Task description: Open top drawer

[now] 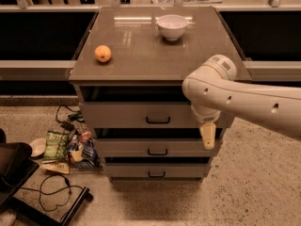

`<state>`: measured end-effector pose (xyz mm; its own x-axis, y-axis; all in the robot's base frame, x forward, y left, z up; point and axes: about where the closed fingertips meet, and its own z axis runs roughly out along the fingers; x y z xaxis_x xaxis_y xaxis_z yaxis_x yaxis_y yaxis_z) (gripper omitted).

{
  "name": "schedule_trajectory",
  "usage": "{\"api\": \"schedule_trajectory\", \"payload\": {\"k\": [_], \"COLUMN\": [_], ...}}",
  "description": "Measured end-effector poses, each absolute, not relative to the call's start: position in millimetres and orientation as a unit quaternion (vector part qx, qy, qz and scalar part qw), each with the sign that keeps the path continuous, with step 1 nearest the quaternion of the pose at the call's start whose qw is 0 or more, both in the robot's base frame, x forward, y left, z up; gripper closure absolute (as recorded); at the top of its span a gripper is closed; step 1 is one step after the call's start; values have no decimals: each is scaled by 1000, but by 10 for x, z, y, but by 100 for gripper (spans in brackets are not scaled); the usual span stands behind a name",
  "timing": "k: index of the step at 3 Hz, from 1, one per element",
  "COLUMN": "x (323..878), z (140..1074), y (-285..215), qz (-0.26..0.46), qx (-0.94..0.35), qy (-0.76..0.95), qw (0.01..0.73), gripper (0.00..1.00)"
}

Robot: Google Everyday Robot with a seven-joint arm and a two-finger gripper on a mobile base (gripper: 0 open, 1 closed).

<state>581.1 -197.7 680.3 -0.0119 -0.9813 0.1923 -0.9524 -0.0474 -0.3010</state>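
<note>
Camera view looks down on the top drawer (122, 114), the tallest grey front, sitting just under the desk (141, 51) top at mid-frame. Its small black bar handle (158, 120) lies at the centre of that front, long axis running left to right across the frame. A dark gap shows above the front, so I judge it barely out, if at all.

My hand (207, 134) hangs below the white arm (244, 98) at the right end of the same front, its tip down over the seam with the middle drawer (122, 147). I cannot tell how far the hand is open, and I see nothing held in it.

So the handle lies to the left of the hand and a little higher in the frame. In my judgement, the coming move is a sideways shift left before any pull.

Further out, the bottom drawer (127, 171) sits lowest, and an orange (103, 53) and a white bowl (172, 26) rest on the desk.
</note>
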Motion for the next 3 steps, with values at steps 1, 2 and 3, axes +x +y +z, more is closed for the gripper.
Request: {"api": "schedule_trajectory", "payload": {"k": [1, 2, 3], "x": [5997, 6057, 5935], "z": [6597, 6469, 6454], "y": [-2084, -2123, -2209], "qz": [-157, -143, -138], "qx": [-682, -666, -644], "qy": [714, 732, 752], "qw": [38, 32, 31], "gripper": [4, 27, 50]}}
